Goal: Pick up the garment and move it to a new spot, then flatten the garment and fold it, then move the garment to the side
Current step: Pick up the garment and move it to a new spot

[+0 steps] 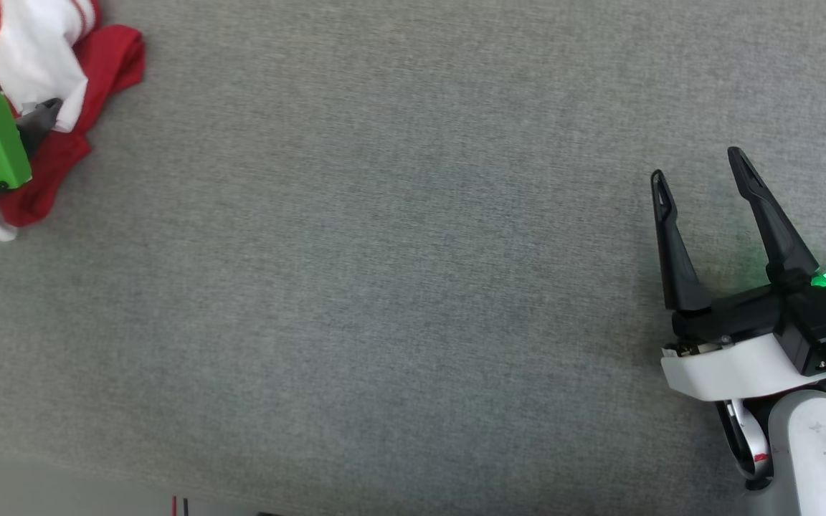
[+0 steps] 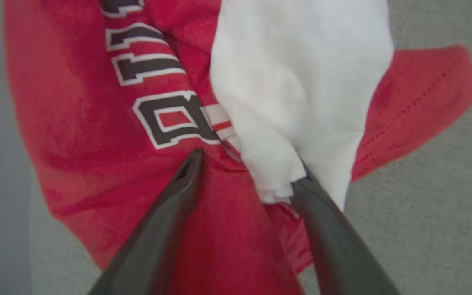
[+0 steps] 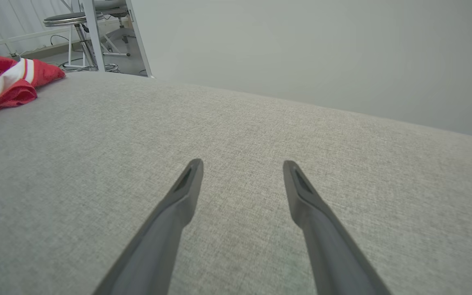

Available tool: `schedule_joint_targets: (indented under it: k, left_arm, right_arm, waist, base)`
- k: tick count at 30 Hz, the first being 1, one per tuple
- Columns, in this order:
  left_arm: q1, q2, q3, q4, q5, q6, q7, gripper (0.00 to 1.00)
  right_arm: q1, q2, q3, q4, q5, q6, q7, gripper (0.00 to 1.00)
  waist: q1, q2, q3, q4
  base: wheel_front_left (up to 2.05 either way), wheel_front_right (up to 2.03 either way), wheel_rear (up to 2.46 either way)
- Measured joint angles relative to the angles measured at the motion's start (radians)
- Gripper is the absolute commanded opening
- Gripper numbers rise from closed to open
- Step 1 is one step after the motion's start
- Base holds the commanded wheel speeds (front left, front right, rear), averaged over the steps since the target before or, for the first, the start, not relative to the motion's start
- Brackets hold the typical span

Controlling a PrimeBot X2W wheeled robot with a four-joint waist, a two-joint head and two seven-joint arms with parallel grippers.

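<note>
The garment [image 1: 108, 61] lies crumpled at the far left corner of the grey surface, red with a white sleeve on top. Seen close in the left wrist view, the garment [image 2: 76, 102] shows black, white-outlined lettering and striped trim. My left gripper [image 2: 248, 168] is open and down on the heap, with bunched red and white cloth between its fingers; the right fingertip is tucked under the white sleeve. In the head view my left gripper [image 1: 44, 118] sits behind its green housing. My right gripper [image 1: 698, 165] hovers open at the right, holding nothing. The right wrist view has the garment [image 3: 10, 80] far left of my right gripper [image 3: 243, 163].
The grey fabric-covered table [image 1: 413, 287] stretches wide between the two arms. Its near edge runs along the bottom left of the head view. Beyond the far edge stand a stool [image 3: 66, 18] and a pale wall [image 3: 322, 49].
</note>
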Motion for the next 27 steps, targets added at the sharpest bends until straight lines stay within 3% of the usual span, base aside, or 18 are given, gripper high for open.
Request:
schedule_joint_targets:
  k: [4, 5, 6, 17, 27]
  left_arm:
    - [-0.016, 0.009, 0.002, 0.046, -0.035, 0.000, 0.012, 1.00]
    - [-0.017, 0.016, 0.000, 0.051, -0.042, 0.000, 0.018, 0.33]
    - [-0.017, 0.022, -0.002, 0.054, -0.044, 0.000, 0.017, 0.00]
    - [0.015, 0.025, -0.048, 0.067, -0.061, 0.000, -0.169, 0.00]
    - [0.029, 0.067, -0.092, -0.102, 0.023, 0.000, -0.423, 0.00]
  right_arm:
    - [-0.003, 0.004, 0.003, 0.007, -0.006, 0.000, -0.008, 1.00]
    - [-0.003, 0.005, 0.003, 0.011, -0.006, 0.000, -0.011, 1.00]
    - [-0.003, 0.006, 0.004, 0.016, -0.006, 0.000, -0.012, 1.00]
    - [-0.001, 0.023, 0.004, 0.092, -0.004, 0.000, -0.040, 1.00]
    - [0.062, 0.040, -0.016, 0.182, 0.025, 0.000, -0.074, 1.00]
  waist:
    - [-0.0001, 0.0000, 0.024, -0.030]
    - [0.0000, 0.0001, 0.027, -0.037]
    - [-0.0001, 0.0000, 0.028, -0.042]
    - [0.0000, 0.0000, -0.056, -0.051]
    - [-0.0002, 0.0000, -0.226, -0.048]
  base:
    - [0.00, 0.00, 0.00]
    - [0.00, 0.00, 0.00]
    - [0.00, 0.00, 0.00]
    - [0.00, 0.00, 0.00]
    - [0.00, 0.00, 0.00]
